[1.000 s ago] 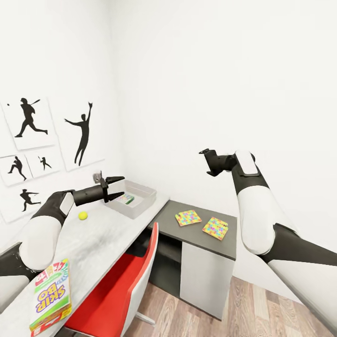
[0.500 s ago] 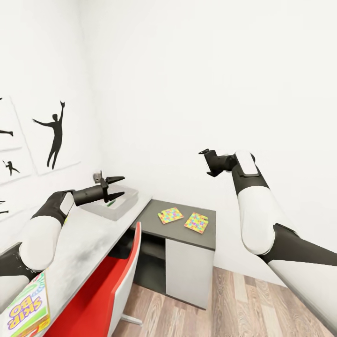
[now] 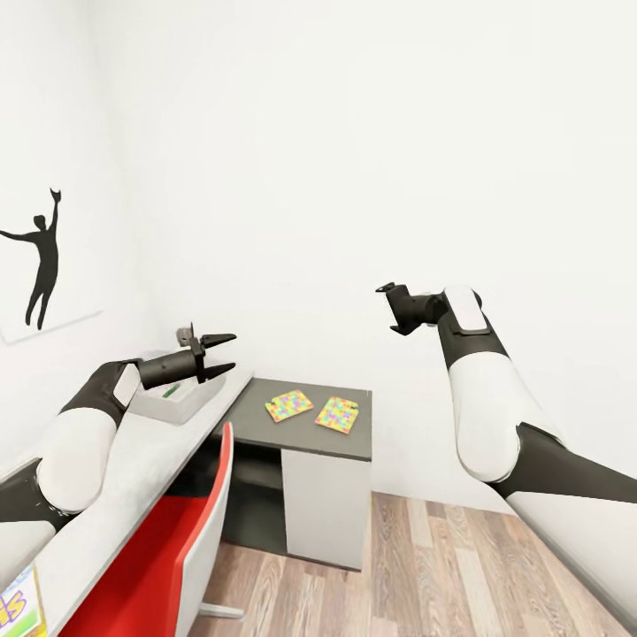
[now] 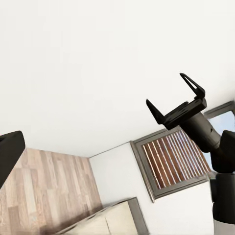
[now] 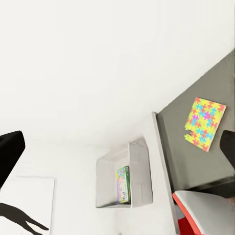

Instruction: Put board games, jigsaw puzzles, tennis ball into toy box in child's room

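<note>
A: How do our fingers stand?

B: Our left gripper hangs with its two fingers spread apart, holding nothing, in the air well short of the toy box. Our right gripper is raised well above the floor, touching nothing; in the left wrist view its fingers are parted around empty air.

A: And the toys?

B: The toy box sits at the far end of the table, by the wall, its long axis running along the table's length. In the right wrist view a green-edged board game lies inside the box, its long side along the box's long side. The two jigsaw puzzles lie flat, side by side but apart, on the dark cabinet top that joins the table's corner, each turned a little askew to its edges. Another board game peeks in at the table's near end.

A: What differs from half a second ago?

B: Our view has swung right: the box, puzzles and silhouette sit further left in the picture. Our arms keep their pose.
</note>
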You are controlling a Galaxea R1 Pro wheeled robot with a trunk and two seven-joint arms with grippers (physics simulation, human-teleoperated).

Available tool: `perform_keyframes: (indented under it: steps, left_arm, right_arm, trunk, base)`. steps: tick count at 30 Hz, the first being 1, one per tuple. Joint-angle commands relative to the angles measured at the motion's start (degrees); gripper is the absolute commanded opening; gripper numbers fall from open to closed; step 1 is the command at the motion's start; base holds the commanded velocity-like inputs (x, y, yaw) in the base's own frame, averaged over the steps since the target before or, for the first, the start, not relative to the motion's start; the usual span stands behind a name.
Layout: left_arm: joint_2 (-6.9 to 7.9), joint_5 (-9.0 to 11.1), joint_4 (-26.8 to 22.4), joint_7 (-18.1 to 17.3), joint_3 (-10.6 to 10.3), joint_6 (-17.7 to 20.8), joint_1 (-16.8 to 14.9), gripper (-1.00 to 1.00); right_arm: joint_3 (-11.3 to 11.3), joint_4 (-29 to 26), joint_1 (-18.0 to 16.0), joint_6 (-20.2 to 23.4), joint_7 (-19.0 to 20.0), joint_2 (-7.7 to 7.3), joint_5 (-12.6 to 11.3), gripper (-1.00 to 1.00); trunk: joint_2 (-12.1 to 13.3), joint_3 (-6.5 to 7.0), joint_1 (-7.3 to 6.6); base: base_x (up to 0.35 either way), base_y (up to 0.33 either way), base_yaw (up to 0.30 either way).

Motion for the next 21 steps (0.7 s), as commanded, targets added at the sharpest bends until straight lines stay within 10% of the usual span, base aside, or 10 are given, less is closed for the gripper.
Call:
perform_keyframes:
  steps: [1,21]
  left_arm:
    - [-0.03,-0.6,0.0,-0.4,0.4,0.4,0.0,1.0]
    - [-0.56,-1.1,0.0,0.6,0.1,-0.2,0.2,1.0]
  right_arm:
    - [-0.2,-0.1,0.0,0.0,-0.5,0.05,-0.6,1.0]
    - [-0.2,0.0,0.8,1.8,0.2,-3.14,-0.5,1.0]
  trunk:
    - [0.0,-0.03,0.02]
    - [0.0,-0.03,0.02]
  base:
    - [-0.062,0.0,-0.278]
    - [-0.007,0.0,-0.278]
